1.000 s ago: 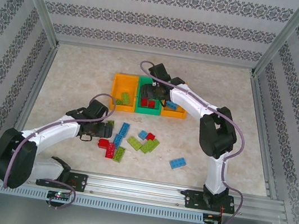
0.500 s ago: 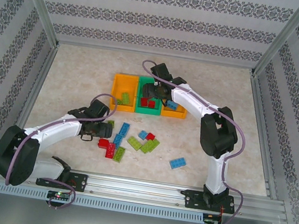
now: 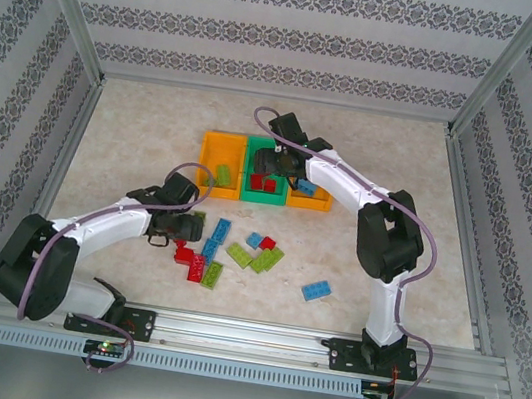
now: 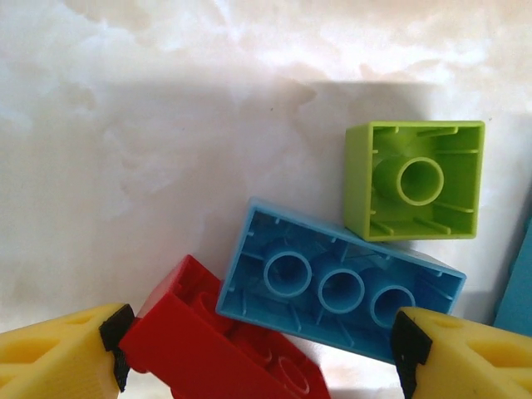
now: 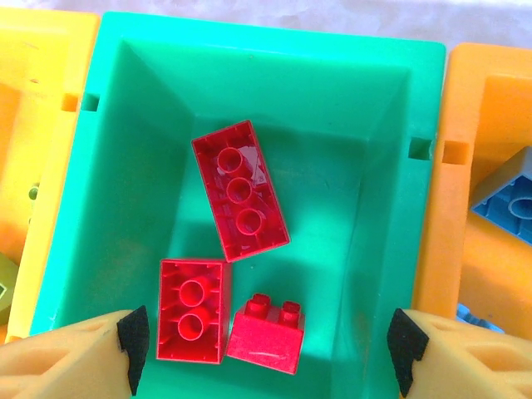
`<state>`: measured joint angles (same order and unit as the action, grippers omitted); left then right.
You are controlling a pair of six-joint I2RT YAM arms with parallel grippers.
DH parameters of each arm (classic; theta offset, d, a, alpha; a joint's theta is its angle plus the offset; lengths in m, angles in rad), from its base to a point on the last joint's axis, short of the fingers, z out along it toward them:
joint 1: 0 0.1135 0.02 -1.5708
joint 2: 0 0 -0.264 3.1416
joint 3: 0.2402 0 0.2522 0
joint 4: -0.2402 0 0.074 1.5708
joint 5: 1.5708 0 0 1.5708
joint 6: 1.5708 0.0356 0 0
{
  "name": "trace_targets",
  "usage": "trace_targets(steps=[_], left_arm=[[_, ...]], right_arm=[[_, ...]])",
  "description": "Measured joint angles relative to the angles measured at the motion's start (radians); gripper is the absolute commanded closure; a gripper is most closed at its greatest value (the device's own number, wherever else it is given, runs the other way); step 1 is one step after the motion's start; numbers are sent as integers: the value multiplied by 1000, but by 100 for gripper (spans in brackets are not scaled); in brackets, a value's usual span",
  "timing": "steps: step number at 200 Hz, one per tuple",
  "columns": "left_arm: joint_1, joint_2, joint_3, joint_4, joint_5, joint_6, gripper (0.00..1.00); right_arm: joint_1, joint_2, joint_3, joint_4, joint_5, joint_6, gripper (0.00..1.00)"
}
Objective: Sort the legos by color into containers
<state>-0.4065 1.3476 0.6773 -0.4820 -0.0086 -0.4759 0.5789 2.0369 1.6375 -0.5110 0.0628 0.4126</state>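
Note:
In the left wrist view my left gripper (image 4: 262, 357) is open low over the table, its yellow fingers (image 4: 58, 353) straddling an upside-down red lego (image 4: 208, 345) and an upside-down blue lego (image 4: 341, 287). A lime green lego (image 4: 416, 179) touches the blue one's far side. My right gripper (image 5: 266, 345) hangs open over the green container (image 5: 374, 208), which holds three red legos (image 5: 239, 189). From above, the left gripper (image 3: 183, 234) is at the left end of the loose pile (image 3: 237, 254) and the right gripper (image 3: 266, 171) is over the middle container (image 3: 264, 197).
The left orange container (image 3: 216, 146) holds lime green legos, the right orange one (image 3: 311, 204) blue ones. A single blue lego (image 3: 316, 291) lies apart at the right. Metal frame rails run along the table's sides and near edge.
My left arm has swung slightly, carrying its gripper a little farther in over the pile's left end. The right gripper stays over the green container.

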Motion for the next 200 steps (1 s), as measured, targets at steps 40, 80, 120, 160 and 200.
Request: trace_targets(steps=[40, 80, 120, 160, 200], left_arm=[[0, 48, 39, 13, -11, 0, 18], [0, 40, 48, 6, -47, 0, 14], [0, -60, 47, -43, -56, -18, 14], [0, -105, 24, -55, -40, -58, 16], [0, -57, -10, -58, -16, -101, 33]], right_arm=[[-2, -12, -18, 8, 0, 0, 20], [-2, -19, -29, 15, 0, 0, 20], [-2, -19, -29, 16, 0, 2, 20], [-2, -19, -29, 16, -1, 2, 20], [-2, -19, -29, 16, -1, 2, 20]])
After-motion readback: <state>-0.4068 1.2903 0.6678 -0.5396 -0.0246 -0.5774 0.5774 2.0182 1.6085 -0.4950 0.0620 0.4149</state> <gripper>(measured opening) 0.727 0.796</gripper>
